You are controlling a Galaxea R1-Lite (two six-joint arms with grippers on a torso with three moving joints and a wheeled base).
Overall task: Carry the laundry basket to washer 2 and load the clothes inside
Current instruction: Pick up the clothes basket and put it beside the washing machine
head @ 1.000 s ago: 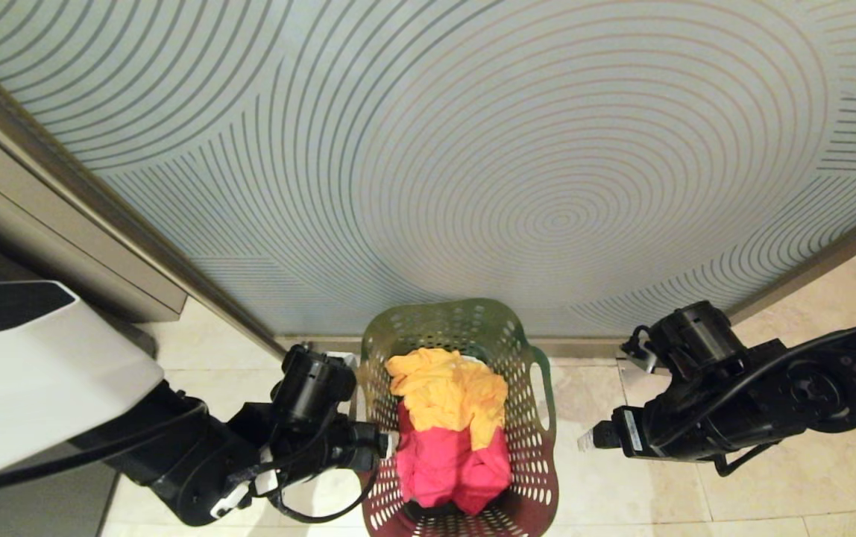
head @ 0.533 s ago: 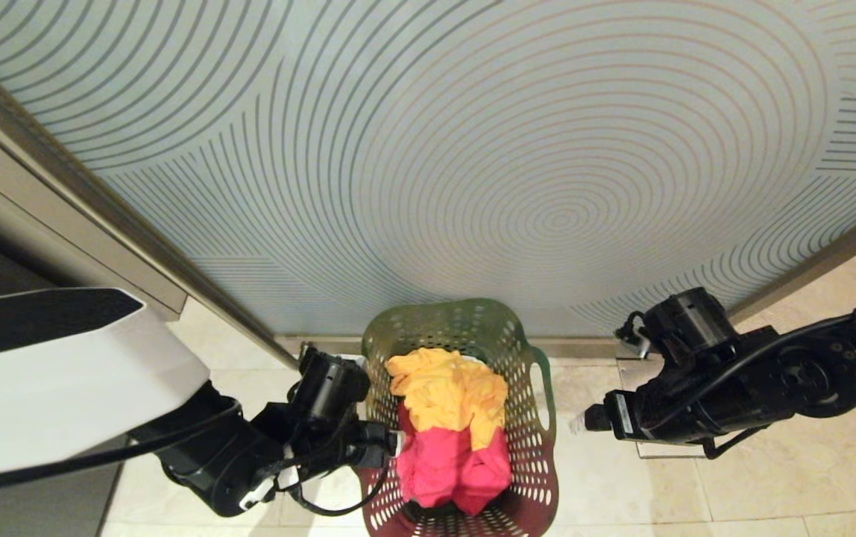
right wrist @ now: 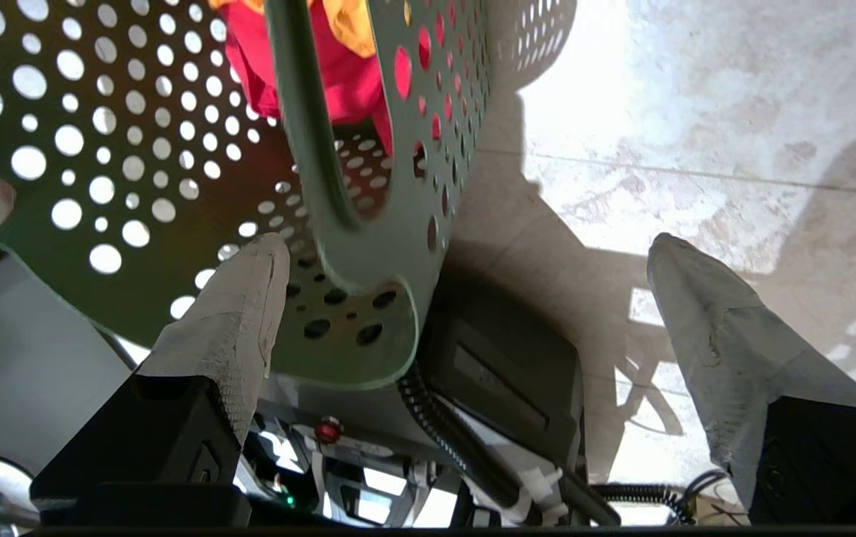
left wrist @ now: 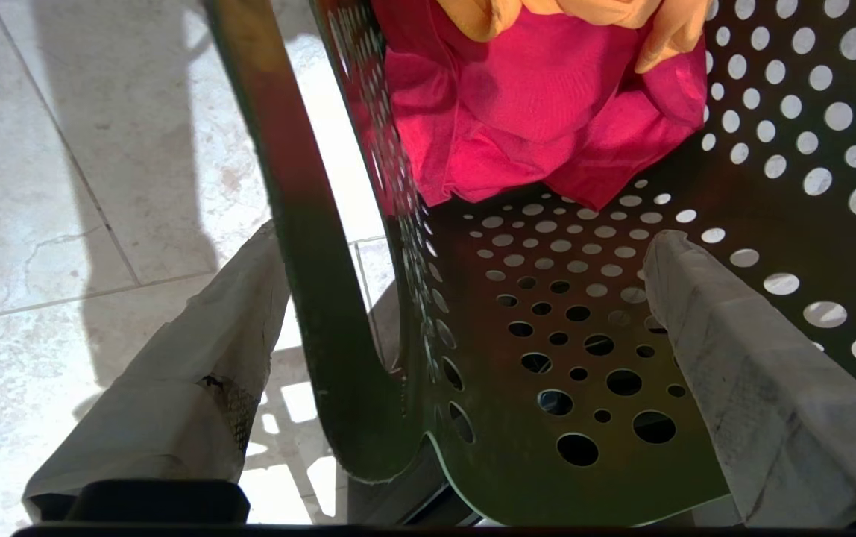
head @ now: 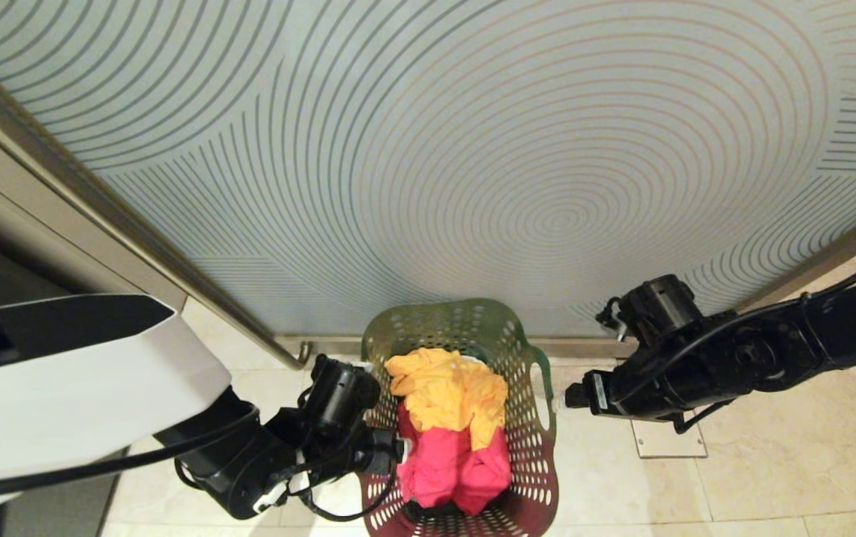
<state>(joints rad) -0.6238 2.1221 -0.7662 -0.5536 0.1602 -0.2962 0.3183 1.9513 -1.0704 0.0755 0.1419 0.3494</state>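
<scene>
One green laundry basket (head: 525,425) is seen on beige floor tiles (head: 771,477) before a frosted glass wall (head: 428,149), holding two garments (head: 450,425). Both handles are straddled by the left gripper (left wrist: 465,313) and right gripper (right wrist: 465,298), jaws spread, unclenched.

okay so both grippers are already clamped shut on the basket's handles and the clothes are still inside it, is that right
Not quite. Both grippers are open, not clamped. In the left wrist view the left gripper has a finger on each side of the basket's handle loop with gaps showing; the right wrist view shows the right gripper straddling the other handle the same way. The clothes are inside the basket.
</scene>
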